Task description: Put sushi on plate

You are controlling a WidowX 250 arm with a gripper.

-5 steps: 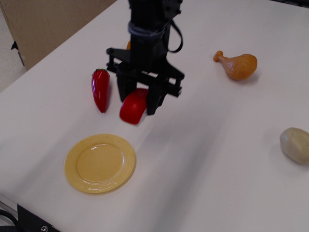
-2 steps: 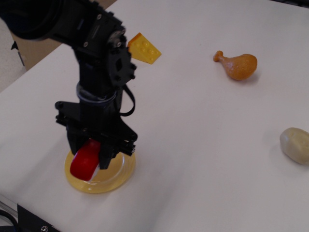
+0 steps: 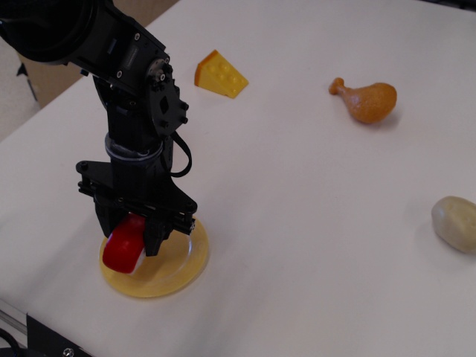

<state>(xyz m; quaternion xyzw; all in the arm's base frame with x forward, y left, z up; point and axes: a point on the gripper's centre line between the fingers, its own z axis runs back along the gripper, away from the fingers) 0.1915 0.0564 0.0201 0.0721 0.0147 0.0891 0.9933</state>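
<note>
Spreading across almost the whole view, the tabletop (image 3: 297,245) is a plain, matte off-white surface, lit evenly, with soft shadows under the things on it. Its left edge runs diagonally from about 9 o'clock up toward 11 o'clock; beyond that edge stands a tan board or cabinet side (image 3: 67,37), and a strip of pale floor shows at 9 o'clock. A bit of dark hardware (image 3: 44,342) sits at the lower left corner, past the near edge.

One black robot arm (image 3: 126,82) reaches in from 11 o'clock and bends down toward 7 o'clock. Its gripper (image 3: 132,239) points downward, and the jaws are clamped on one sushi (image 3: 123,249), whose glossy red top faces outward while only a sliver of white base shows at its lower right. The sushi hangs over the left part of one yellow plate (image 3: 182,260), which lies at 7 o'clock; whether the sushi touches the plate cannot be told.

Counting the other things: one yellow cheese wedge (image 3: 221,74) at 12 o'clock, one orange-brown chicken drumstick (image 3: 366,100) at 2 o'clock, and one pale beige lump (image 3: 455,222) at 3 o'clock, cut off slightly by the right border. All three lie well apart from each other and from the plate.
</note>
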